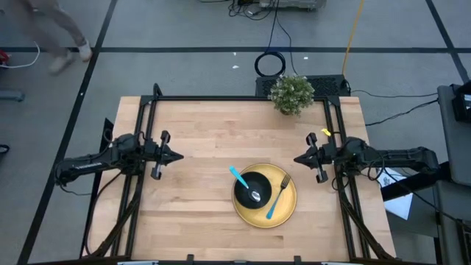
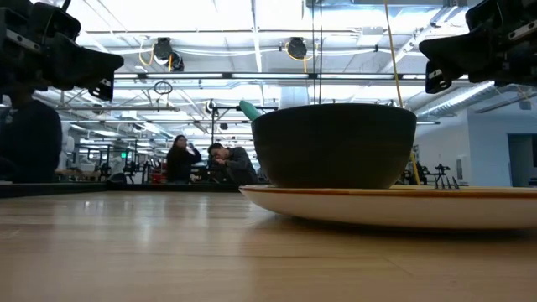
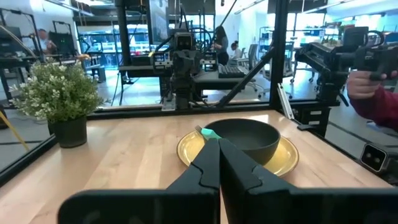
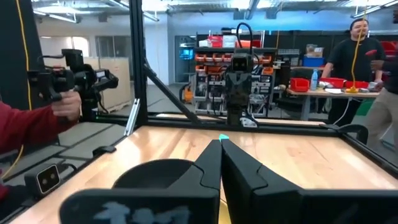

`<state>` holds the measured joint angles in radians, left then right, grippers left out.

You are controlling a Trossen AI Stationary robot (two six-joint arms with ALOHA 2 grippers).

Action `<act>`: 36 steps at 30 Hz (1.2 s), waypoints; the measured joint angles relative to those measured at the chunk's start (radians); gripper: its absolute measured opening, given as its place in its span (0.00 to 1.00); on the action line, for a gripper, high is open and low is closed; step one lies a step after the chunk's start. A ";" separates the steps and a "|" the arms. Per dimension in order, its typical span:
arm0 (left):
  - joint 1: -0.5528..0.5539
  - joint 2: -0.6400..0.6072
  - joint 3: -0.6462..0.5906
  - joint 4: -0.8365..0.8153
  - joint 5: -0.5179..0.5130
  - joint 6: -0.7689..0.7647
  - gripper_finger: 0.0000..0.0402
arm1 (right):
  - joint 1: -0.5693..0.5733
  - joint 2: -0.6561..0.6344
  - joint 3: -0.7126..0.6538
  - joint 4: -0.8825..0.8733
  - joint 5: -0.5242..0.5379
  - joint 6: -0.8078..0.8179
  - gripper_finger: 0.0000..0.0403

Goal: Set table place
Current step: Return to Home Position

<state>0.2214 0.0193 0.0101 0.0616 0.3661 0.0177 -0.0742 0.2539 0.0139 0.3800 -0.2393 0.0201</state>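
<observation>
Found the left gripper raised over the left side of the table, fingers pressed together to a point with nothing between them. Found the right gripper likewise over the right side, closed tip to tip and empty, facing the left one across the wood.

Saw the yellow plate between the two tips, nearer the right gripper and set toward the table's front edge from the line joining them. Saw the black bowl sitting on the half of the plate toward the left gripper.

Noted the spoon with its head inside the bowl and its turquoise handle leaning out over the rim, long axis slanted, handle end aimed toward the left gripper's side and the far edge. Noted the fork lying flat on the plate just beside the bowl, on the right gripper's side, long axis nearly crosswise to the line between the grippers. Tines aimed toward the right gripper, turquoise handle running away from it toward the front edge.

Spotted a small potted plant at the far edge, beyond the right gripper and well apart from the plate. Saw bare tabletop between each tip and the plate. Made out, past the table, a hand in a red sleeve holding a camera rig, and people farther off in the room.
</observation>
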 joint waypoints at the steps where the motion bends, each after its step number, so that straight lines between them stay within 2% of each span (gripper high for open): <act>1: 0.000 0.000 0.000 0.000 0.000 0.000 0.00 | 0.000 0.000 0.000 0.000 0.000 -0.001 0.00; 21: 0.000 0.000 0.000 -0.001 -0.001 -0.043 0.00 | 0.000 0.000 0.000 -0.096 0.029 -0.138 0.00; 36: 0.000 0.000 0.000 -0.002 -0.001 -0.048 0.00 | 0.000 0.000 0.000 -0.094 0.025 -0.116 0.00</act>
<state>0.2218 0.0196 0.0105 0.0599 0.3649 -0.0299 -0.0746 0.2535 0.0140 0.2855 -0.2138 -0.0959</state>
